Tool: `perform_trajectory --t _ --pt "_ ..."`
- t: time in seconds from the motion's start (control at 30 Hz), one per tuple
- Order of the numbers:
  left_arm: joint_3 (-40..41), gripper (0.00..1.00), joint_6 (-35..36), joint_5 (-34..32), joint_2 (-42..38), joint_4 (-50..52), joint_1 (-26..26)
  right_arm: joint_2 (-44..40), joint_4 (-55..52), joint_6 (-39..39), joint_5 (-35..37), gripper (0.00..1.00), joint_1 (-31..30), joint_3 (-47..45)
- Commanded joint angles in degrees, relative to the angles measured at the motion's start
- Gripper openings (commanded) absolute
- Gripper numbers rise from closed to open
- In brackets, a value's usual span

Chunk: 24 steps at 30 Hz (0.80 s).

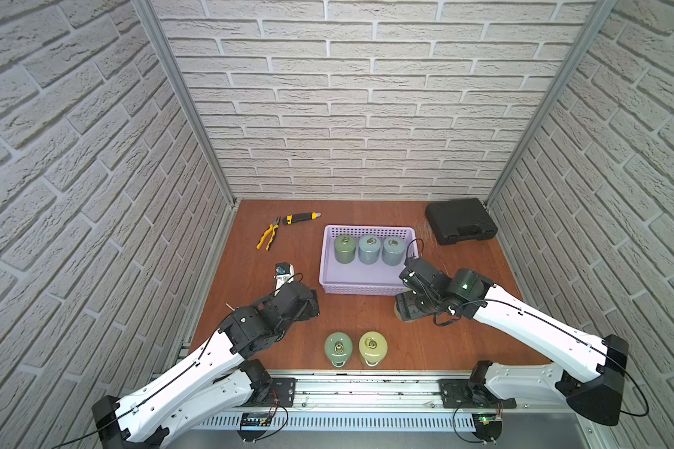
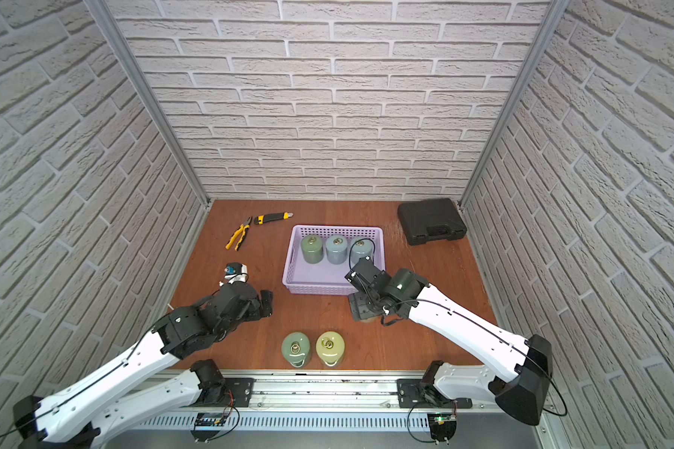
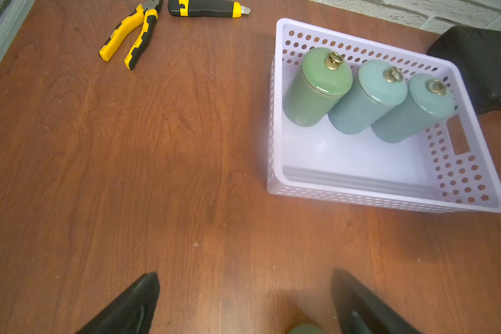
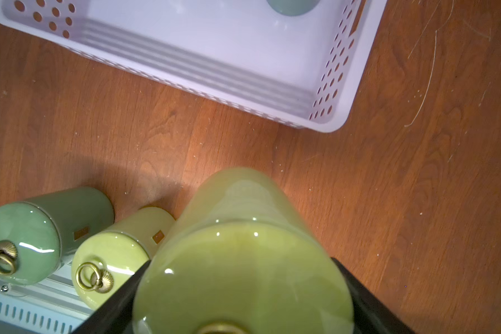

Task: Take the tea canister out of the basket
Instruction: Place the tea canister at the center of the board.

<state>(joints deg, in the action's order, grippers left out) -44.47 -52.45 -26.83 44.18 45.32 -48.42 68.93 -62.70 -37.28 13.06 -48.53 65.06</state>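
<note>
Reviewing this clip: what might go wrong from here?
The fingers of the right gripper clamp the glossy yellow-green ceramic canister near its lid; the glaze might let it slip. It is close to the pale yellow-green canister standing on the wooden table, so a careless release may knock that one over.

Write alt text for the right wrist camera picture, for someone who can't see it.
The right gripper clasps a yellow-green canister near its top, just outside the lavender basket on the wooden table. A green canister and a yellowish canister stand beside it.
</note>
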Motion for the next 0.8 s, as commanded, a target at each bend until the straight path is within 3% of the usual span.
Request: perform_trajectory --t 0.0,0.77 --pt "0.96 0.98 0.99 -0.77 -0.9 -2.41 0.44 -3.34 2.14 -3.64 3.42 0.43 -2.16 -0.88" --pt "0.07 0.98 3.27 0.27 1.08 -3.86 0.34 -6.06 3.06 -13.45 7.75 0.43 -14.01 -9.56"
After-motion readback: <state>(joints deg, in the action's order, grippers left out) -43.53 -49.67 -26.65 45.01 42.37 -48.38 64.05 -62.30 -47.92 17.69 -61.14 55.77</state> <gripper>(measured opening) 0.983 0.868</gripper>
